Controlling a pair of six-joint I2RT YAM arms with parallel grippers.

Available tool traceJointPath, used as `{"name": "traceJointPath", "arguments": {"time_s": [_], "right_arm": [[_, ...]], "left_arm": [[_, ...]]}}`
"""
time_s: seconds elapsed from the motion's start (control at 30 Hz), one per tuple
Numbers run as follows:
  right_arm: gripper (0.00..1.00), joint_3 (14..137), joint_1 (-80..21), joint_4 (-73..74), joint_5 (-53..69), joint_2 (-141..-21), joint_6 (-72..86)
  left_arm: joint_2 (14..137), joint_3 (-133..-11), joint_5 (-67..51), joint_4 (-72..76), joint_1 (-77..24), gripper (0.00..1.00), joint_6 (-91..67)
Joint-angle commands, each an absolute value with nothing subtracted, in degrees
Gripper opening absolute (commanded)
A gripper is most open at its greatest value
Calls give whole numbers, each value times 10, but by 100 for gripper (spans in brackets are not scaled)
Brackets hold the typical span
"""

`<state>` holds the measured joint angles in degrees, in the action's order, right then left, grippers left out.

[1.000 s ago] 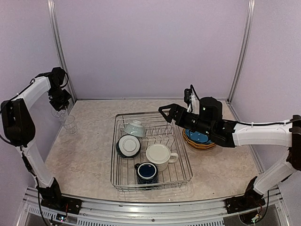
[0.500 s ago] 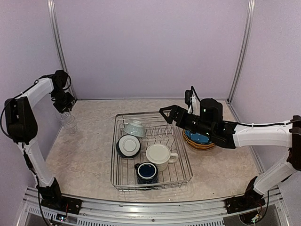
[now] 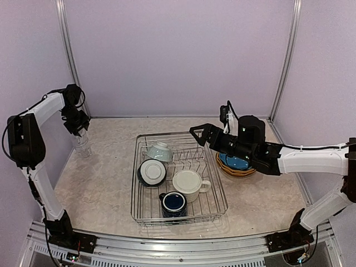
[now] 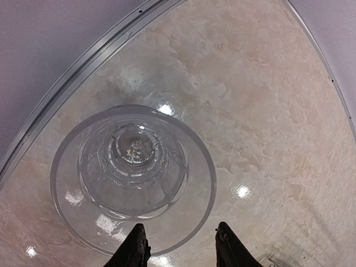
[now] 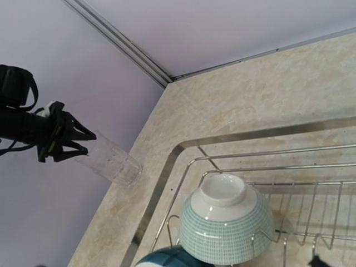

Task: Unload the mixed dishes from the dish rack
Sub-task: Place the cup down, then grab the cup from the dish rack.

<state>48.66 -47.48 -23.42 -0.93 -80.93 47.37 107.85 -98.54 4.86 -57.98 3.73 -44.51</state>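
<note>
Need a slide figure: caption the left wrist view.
Left fingers parted above the rim of a clear glass standing on the marble tabletop near the wall.

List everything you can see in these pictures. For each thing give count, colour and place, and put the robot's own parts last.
dish rack: one, silver wire, middle of the table
bowls: two, one pale teal and upside down, one dark-rimmed just nearer, both in the rack's far left
cream mug: one, cream, middle of the rack
navy mug: one, navy, near end of the rack
plates: a stack, blue on yellow, on the table right of the rack, count unclear
glasses: two, clear, nested, at the table's far left
table: one, beige marbled
left gripper: one, black, open, above the glasses
right gripper: one, black, open, over the rack's far side
</note>
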Motion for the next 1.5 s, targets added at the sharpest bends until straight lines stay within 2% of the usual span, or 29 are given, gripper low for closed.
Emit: {"name": "traceJointPath", "arguments": {"time_s": [0.0, 0.2, 0.3, 0.53, 0.7, 0.83, 1.3, 1.47], "right_arm": [[100, 491, -471, -190, -14, -783, 451], [100, 546, -473, -42, 16, -794, 371], [100, 567, -492, 23, 28, -807, 338], [100, 650, -604, 168, -25, -855, 285], [100, 726, -666, 255, -63, -919, 275], [100, 779, -674, 288, -82, -970, 278], [100, 998, -750, 523, -140, -1097, 315], [100, 989, -764, 575, -106, -1082, 380]], "left_arm": [[1074, -999, 74, -582, 27, 43, -422], [1027, -987, 100, -558, -10, 55, -379], [998, -975, 92, -539, -30, 57, -361], [902, -905, -60, -435, -47, 65, -316], [846, -857, -150, -367, -48, 69, -299], [832, -849, -189, -352, -52, 69, -297], [842, -858, -196, -363, -79, 71, -275], [848, -863, -197, -370, -81, 73, -274]]}}
